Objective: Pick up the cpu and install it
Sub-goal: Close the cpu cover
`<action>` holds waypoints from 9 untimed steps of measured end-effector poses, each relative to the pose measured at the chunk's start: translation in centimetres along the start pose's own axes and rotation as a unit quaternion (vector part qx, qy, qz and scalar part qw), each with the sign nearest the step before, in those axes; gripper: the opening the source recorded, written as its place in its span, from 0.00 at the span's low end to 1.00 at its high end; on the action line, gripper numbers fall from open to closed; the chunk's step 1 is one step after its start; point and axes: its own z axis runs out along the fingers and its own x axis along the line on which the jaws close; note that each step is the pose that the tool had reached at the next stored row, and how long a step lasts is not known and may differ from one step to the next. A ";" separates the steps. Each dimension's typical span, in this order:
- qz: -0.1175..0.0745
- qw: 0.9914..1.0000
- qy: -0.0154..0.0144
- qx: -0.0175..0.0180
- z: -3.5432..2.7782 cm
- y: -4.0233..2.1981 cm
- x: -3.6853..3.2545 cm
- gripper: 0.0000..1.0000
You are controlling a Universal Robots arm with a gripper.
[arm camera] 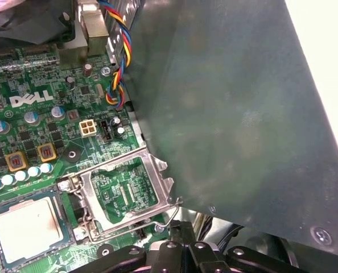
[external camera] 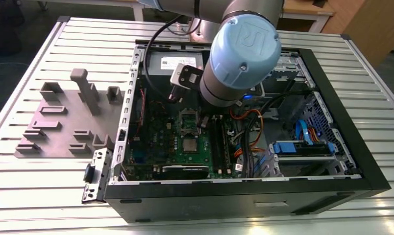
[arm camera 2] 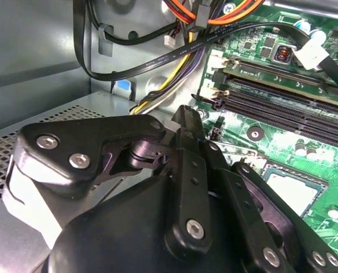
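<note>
The cpu (arm camera: 29, 227) is a silvery square chip lying flat in its socket on the green board, also seen in the second wrist view (arm camera 2: 291, 190) and the exterior view (external camera: 190, 144). Beside it the metal socket frame (arm camera: 126, 190) stands swung open, with bare board showing through it. My gripper (arm camera: 183, 230) is shut with nothing between its fingers. Its tips sit right by the frame's thin wire lever (arm camera: 172, 213), a few centimetres from the cpu. In the second wrist view the black gripper (arm camera 2: 186, 116) points down at the board near the memory slots (arm camera 2: 271, 108).
The open computer case (external camera: 373, 161) lies on a slatted metal table (external camera: 53, 196). A grey case wall (arm camera: 243, 114) rises close beside the gripper. Cable bundles (arm camera 2: 157, 62) hang near the power supply (external camera: 171, 61). A grey fixture plate (external camera: 66, 122) sits at the exterior view's left.
</note>
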 end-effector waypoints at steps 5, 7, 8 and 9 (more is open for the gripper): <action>0.000 1.000 0.004 0.001 -0.01 -0.12 -0.04 0.11; 0.001 1.000 0.004 0.001 -0.02 -0.27 -0.10 0.11; 0.001 1.000 0.004 0.002 -0.02 -0.35 -0.13 0.11; 0.001 1.000 0.004 0.002 -0.02 -0.41 -0.15 0.11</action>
